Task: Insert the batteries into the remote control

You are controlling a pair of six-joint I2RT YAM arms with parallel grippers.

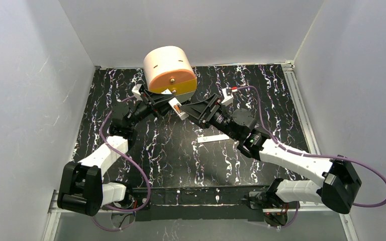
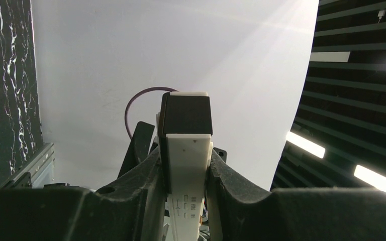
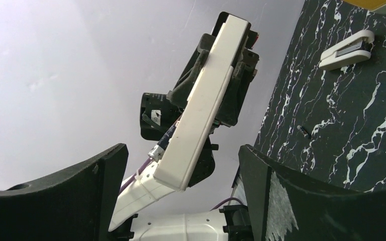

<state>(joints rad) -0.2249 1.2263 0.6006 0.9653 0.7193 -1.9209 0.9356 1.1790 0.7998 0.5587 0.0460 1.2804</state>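
Above marbled black table point(image 1: 181, 160), left claw point(image 2: 185, 173) clamps slab-like white remote control point(image 3: 201, 105); right claw point(image 3: 181, 155) gapes.

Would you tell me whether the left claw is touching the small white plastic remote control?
Touching. The left wrist view shows the small white plastic remote control clamped in the left claw, both black fingers pressed against its sides.

The left arm point(image 1: 103, 155) and right arm point(image 1: 291, 158) angle inward, left fingers point(image 2: 138, 191) clamped, right fingers point(image 3: 80, 196) spread wide.
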